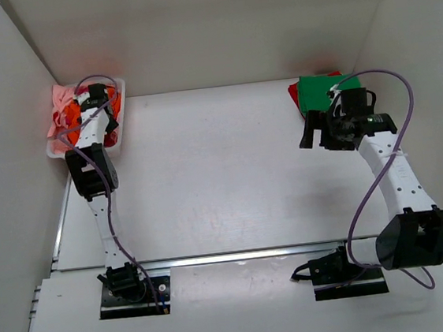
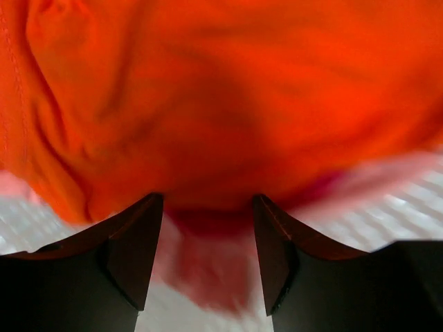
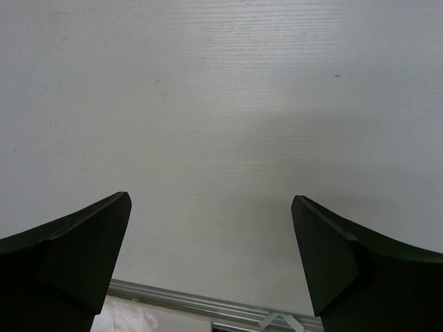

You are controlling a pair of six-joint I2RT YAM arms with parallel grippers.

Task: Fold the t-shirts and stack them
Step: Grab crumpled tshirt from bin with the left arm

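Reaching into the white basket [image 1: 53, 149] at the far left with the left gripper [image 2: 208, 207], fingers parted halfway and gripping nothing, tips touching the bright orange t-shirt [image 2: 221, 104] bunched just ahead. Hovering over the table [image 3: 221, 104] with the right gripper [image 3: 211, 207], spread wide and empty, just beside the green t-shirt [image 1: 314, 93] lying at the far right.

A robotics lab test cell: a white table [image 1: 231, 181] boxed in by plain white walls [image 1: 207, 25] on 3 sides, a left arm [image 1: 91, 173] and right arm [image 1: 393, 173] bolted to black base plates [image 1: 136, 298] — purple cables [image 1: 413, 106] looping along both.
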